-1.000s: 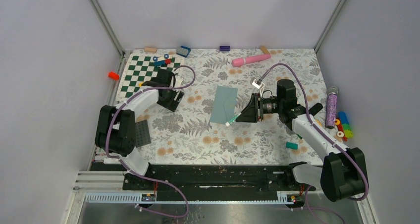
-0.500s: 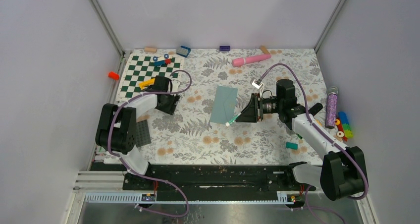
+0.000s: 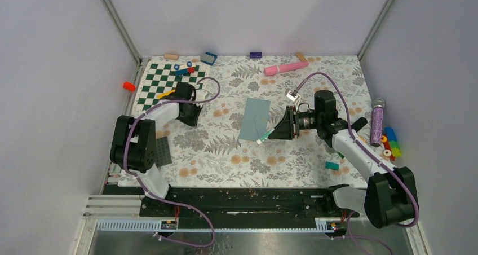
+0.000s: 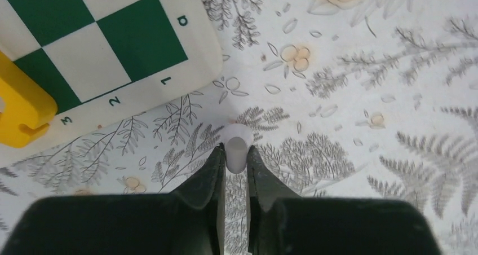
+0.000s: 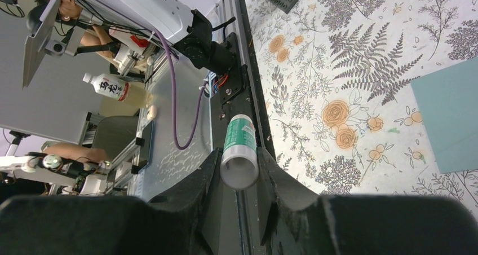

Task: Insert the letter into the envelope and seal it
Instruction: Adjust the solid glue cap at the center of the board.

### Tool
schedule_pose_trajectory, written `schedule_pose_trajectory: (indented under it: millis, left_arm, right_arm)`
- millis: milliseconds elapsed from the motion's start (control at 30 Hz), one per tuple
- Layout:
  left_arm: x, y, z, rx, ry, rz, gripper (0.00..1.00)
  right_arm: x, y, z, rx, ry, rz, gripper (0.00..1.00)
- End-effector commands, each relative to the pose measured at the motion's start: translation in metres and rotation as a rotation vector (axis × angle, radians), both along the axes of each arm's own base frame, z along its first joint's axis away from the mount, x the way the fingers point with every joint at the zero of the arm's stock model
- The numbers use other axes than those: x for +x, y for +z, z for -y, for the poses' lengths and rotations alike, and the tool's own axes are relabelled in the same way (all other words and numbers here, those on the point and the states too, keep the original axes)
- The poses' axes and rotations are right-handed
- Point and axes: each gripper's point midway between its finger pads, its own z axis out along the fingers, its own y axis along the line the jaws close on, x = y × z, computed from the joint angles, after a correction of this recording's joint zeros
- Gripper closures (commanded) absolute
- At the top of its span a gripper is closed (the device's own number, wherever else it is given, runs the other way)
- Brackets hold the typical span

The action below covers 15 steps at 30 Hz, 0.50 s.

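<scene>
The grey-teal envelope [image 3: 255, 118] lies flat in the middle of the floral mat, and its corner shows in the right wrist view [image 5: 451, 119]. The letter is out of view. Just right of the envelope's near corner, my right gripper [image 3: 269, 134] [image 5: 239, 173] is shut on a green-and-white glue stick [image 5: 240, 145], held lying level above the mat. My left gripper [image 3: 189, 116] [image 4: 237, 156] is down on the mat near the chequered board's corner, shut on a small white cap [image 4: 237, 145].
The chequered board [image 3: 163, 81] carries a yellow block [image 4: 20, 105] and small pieces. A dark studded plate [image 3: 162, 152] lies by the left arm. A pink cylinder [image 3: 286, 68] is at the back; a purple tube [image 3: 377, 121], coloured blocks [image 3: 390, 144] and a teal block [image 3: 332, 165] lie right.
My left gripper has closed from wide open onto the white cap, and the left arm has come down slightly toward the mat. The right arm and glue stick have not moved.
</scene>
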Motion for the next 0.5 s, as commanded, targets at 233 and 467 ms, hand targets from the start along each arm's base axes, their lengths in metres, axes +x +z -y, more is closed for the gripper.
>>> schedule_pose_trajectory:
  millis: [233,467]
  left_arm:
    - [-0.035,0.077,0.023,0.35,-0.45,-0.102,0.89]
    - [-0.056,0.056,0.044,0.608,-0.642,-0.216,0.86]
  right_arm:
    - [0.009,0.035,0.009,0.025,-0.03,0.149,0.86]
    - [0.01,0.062,0.029,0.057,-0.083,0.231,0.86]
